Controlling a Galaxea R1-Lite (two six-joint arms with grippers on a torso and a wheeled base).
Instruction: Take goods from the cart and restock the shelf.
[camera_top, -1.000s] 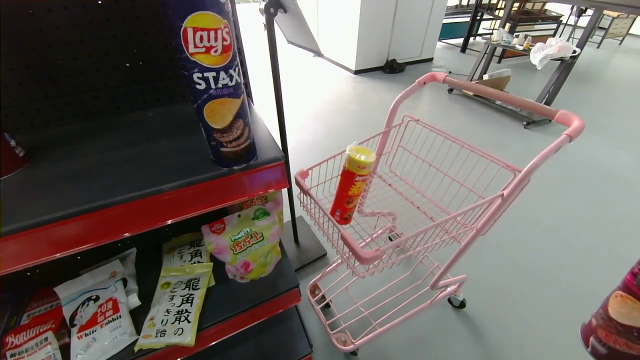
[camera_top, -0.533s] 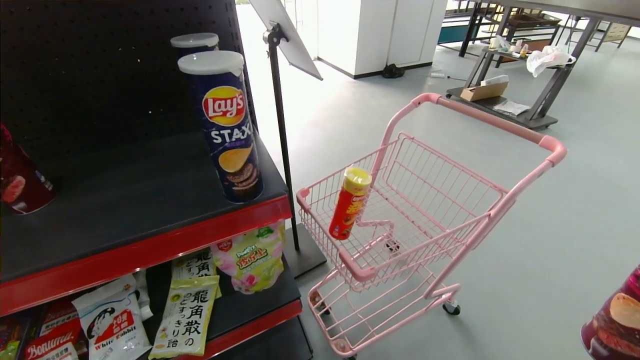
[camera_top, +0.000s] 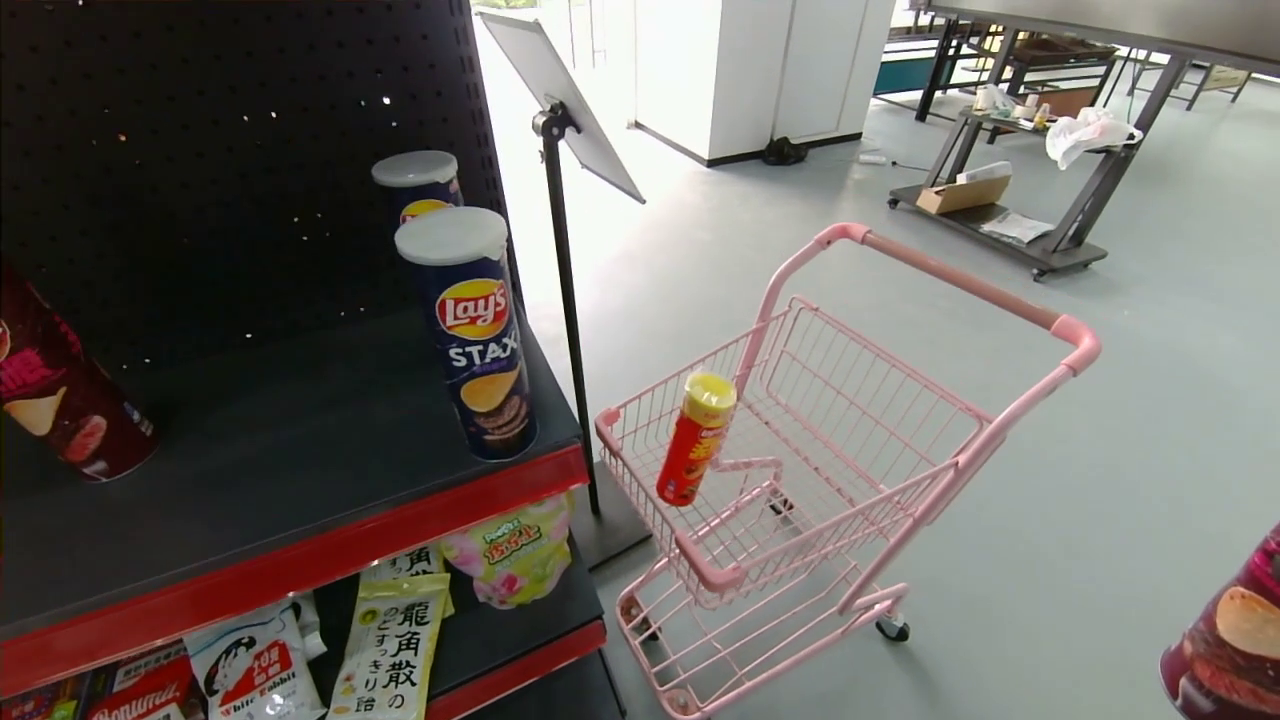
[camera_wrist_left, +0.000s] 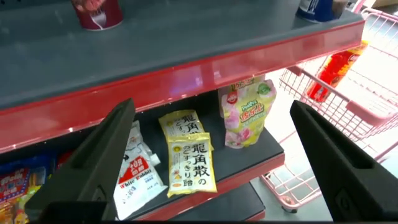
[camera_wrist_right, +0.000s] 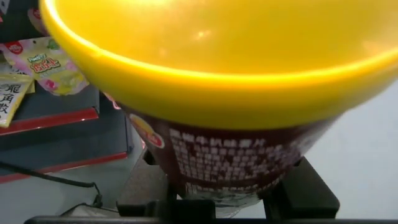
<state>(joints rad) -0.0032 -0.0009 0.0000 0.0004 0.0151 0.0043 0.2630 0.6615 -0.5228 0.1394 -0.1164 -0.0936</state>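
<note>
The pink cart (camera_top: 1000, 420) stands right of the shelf (camera_top: 300, 540), with a red chip can with a yellow lid (camera_top: 694, 440) leaning in its basket. My right gripper (camera_wrist_right: 224, 196) is shut on a dark red chip can with a yellow lid (camera_wrist_right: 236, 155); that can (camera_top: 1225, 640) hangs low at the far right, apart from the cart. My left gripper (camera_wrist_left: 211, 168) is open with nothing between its fingers (camera_wrist_left: 93, 162), facing the shelf's lower level. On the upper shelf board stand two blue chip cans (camera_top: 478, 340) at the right end and a dark red can (camera_top: 60, 400) at the left.
Snack bags (camera_top: 400, 640) lie on the lower shelf level; a pink-green pouch (camera_top: 510, 560) stands at its right end. A sign stand's black pole (camera_top: 570, 320) rises between shelf and cart. Open grey floor lies right of the cart; tables stand far back.
The head camera has moved, so the whole picture slid downward and more of the upper shelf shows. The cans, the cart and the held can have not visibly moved.
</note>
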